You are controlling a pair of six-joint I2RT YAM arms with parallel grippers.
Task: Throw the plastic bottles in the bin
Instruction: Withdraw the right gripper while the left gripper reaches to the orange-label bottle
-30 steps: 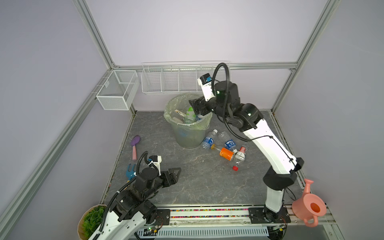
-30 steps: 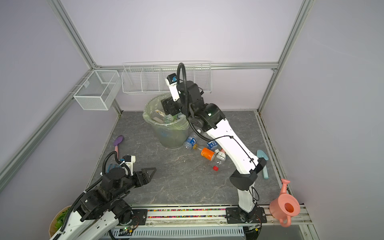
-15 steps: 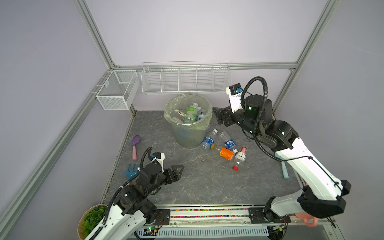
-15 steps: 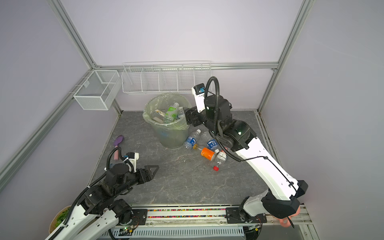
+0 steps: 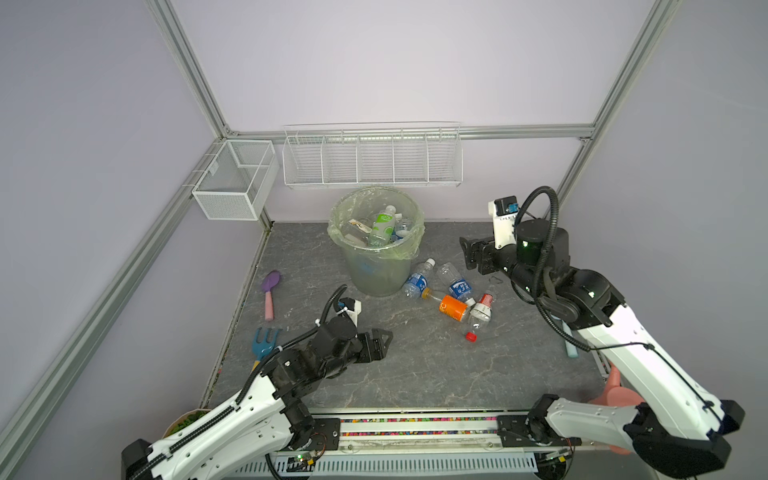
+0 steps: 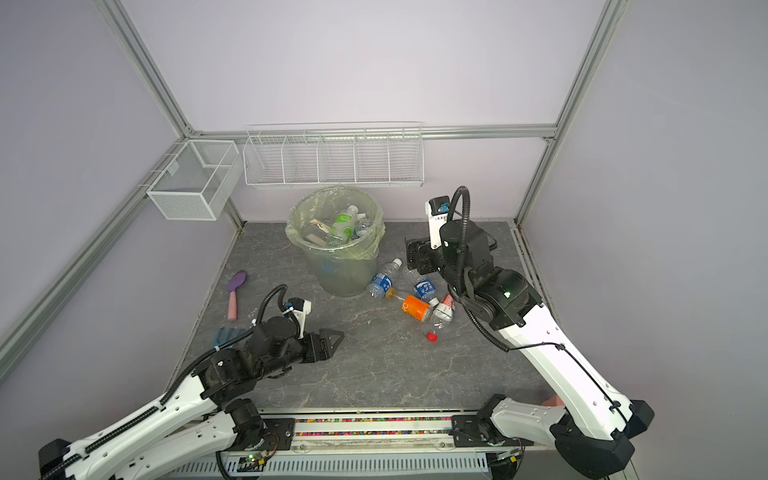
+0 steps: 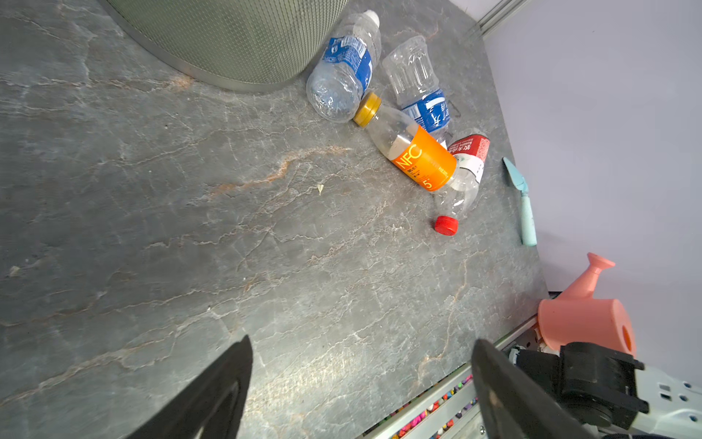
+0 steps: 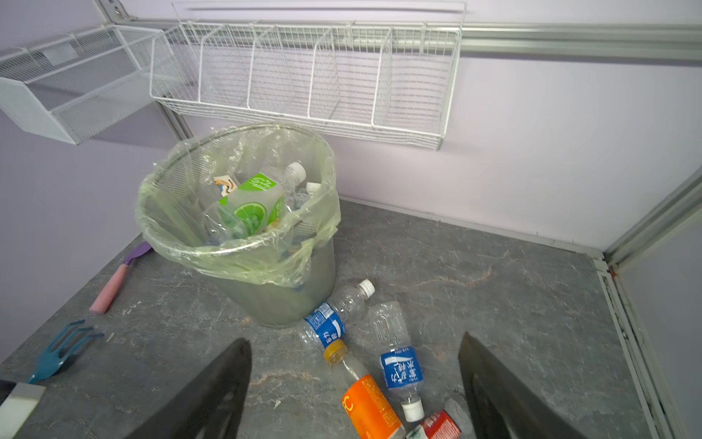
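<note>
The counter (image 5: pixel 415 374) carries the bin (image 5: pixel 376 270) near the back wall. The left gripper (image 5: pixel 384 343) and right gripper (image 5: pixel 468 253) both stand wide open above the counter, holding nothing. Four bottles (image 5: pixel 451 307) lie clustered, touching, just beside the bin base. More fill the bin, a green-label bottle (image 5: pixel 382 226) uppermost. A red cap (image 5: pixel 470 337) lies at the cluster's edge.

White arms (image 5: pixel 648 365) carry black joints (image 5: pixel 536 245), looped cables (image 5: pixel 539 190) and seemingly wedge-shaped fingers (image 7: pixel 212 395).
</note>
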